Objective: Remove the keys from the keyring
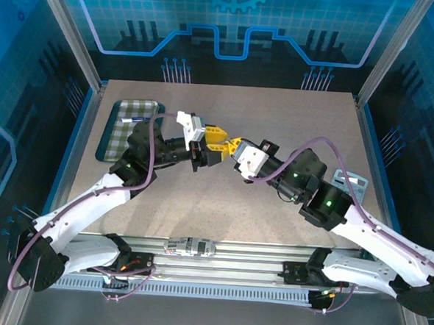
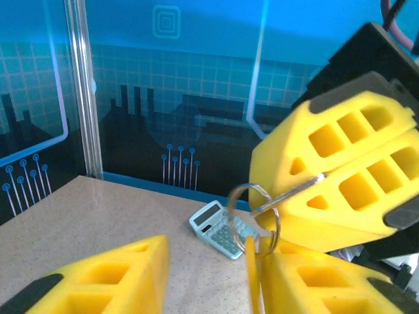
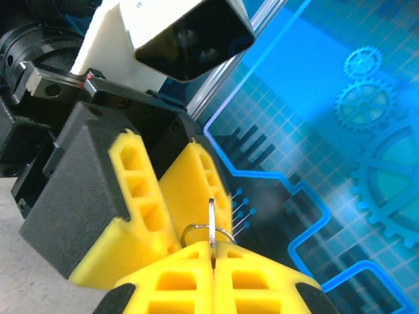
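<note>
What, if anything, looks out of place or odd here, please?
Only a small thing: a calculator lies askew on the table near its right edge, at an angle to the table's sides. Nothing looks spilled or damaged.

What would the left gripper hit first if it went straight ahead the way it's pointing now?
Most likely the metal ring hanging off the key pinched in the right gripper, just ahead of the left gripper; depth is hard to judge.
</note>
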